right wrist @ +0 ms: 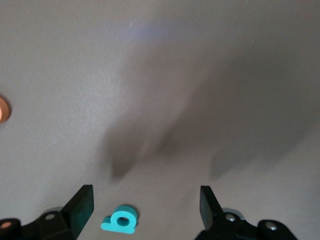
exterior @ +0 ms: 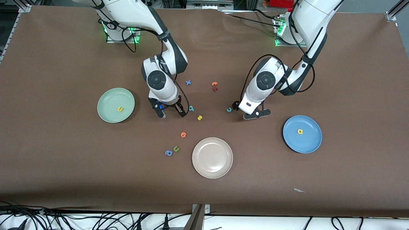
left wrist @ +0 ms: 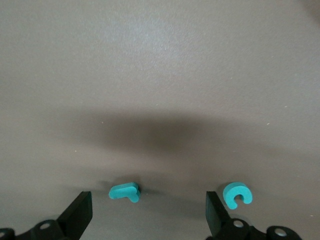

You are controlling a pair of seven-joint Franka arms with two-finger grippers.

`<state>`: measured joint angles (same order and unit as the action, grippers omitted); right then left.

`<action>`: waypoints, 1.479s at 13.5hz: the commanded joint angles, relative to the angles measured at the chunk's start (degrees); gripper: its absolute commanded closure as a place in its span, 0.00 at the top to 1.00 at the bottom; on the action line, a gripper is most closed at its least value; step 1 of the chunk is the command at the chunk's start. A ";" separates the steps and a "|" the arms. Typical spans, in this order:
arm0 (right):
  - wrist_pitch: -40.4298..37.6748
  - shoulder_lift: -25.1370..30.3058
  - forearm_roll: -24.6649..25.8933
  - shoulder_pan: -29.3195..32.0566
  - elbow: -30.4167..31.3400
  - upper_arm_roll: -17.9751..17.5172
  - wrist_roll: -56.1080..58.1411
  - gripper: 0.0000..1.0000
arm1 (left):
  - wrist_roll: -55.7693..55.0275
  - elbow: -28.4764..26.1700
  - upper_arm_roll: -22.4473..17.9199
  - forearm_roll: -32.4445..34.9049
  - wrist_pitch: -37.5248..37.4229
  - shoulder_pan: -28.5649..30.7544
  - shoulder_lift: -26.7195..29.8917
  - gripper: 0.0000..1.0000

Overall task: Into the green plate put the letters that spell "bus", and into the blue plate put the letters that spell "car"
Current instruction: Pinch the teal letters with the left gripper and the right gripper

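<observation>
Two grippers low over the table, left gripper point(left wrist: 149, 215) spread wide around teal r point(left wrist: 124, 192), teal c point(exterior: 229, 109) just beside it, right gripper point(right wrist: 143, 212) wide, empty, around teal b point(right wrist: 120, 219), yellow u point(exterior: 120, 109) on green plate point(exterior: 107, 95), yellow a point(exterior: 300, 131) on blue plate point(exterior: 311, 143), yellow s point(exterior: 199, 118) on table.

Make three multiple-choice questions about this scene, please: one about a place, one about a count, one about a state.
1. Where is the yellow u?
A. in the green plate
B. in the blue plate
C. on the table

2. How many letters lie in the white plate?
A. none
B. one
C. two

3. How is the left gripper?
A. shut on the teal r
B. open, holding nothing
C. shut on the teal c

Answers:
1 A: the yellow u lies in the green plate.
2 A: the white plate holds no letter.
3 B: the left gripper is open, with the teal r on the table between its fingers.
</observation>
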<state>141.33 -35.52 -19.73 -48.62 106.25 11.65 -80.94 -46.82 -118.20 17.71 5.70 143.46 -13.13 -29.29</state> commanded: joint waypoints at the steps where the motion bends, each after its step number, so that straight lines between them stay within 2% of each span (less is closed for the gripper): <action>1: 0.70 -3.40 -1.10 -2.52 -3.77 0.65 -2.72 0.87 | -1.61 -2.47 -0.22 1.77 1.03 -0.75 1.96 1.00; 3: 0.71 -5.07 -1.10 -3.32 -5.70 0.65 -3.26 0.84 | -1.61 -3.35 -0.22 2.56 1.29 -0.85 1.61 1.00; 5: 0.71 -5.52 -1.01 -3.76 -5.97 0.65 -3.17 0.83 | -1.61 -4.49 -0.22 6.15 1.47 -0.50 1.43 0.99; 7: 0.71 -5.96 -1.01 -4.28 -6.06 0.65 -3.08 0.75 | -1.17 -4.49 -0.22 7.04 1.56 -0.32 0.99 0.95; 9: 1.40 -6.05 -0.92 -4.37 -6.06 0.65 -3.08 0.63 | -0.90 -4.32 -0.22 7.05 1.56 -0.23 0.91 0.88; 10: 1.50 -6.31 -0.57 -4.37 -6.06 0.65 -2.82 0.56 | -0.90 -4.14 -0.22 7.05 1.56 -0.23 0.99 0.81; 13: 1.58 -6.75 -0.39 -4.81 -6.06 0.65 -2.47 0.43 | -0.90 -3.79 -0.22 7.05 1.56 0.03 0.99 0.68; 16: 1.41 -6.66 -0.39 -4.81 -6.06 0.65 -2.29 0.24 | -0.90 -3.70 -0.22 7.05 1.56 0.38 0.91 0.63; 20: 0.88 -6.31 -0.31 -4.72 -6.06 0.91 -1.85 0.20 | -0.73 -3.09 -0.31 7.05 1.56 0.47 0.38 0.54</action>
<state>142.03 -40.16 -19.73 -52.56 100.99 11.92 -83.39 -47.02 -121.43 17.34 10.69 144.92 -13.07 -29.28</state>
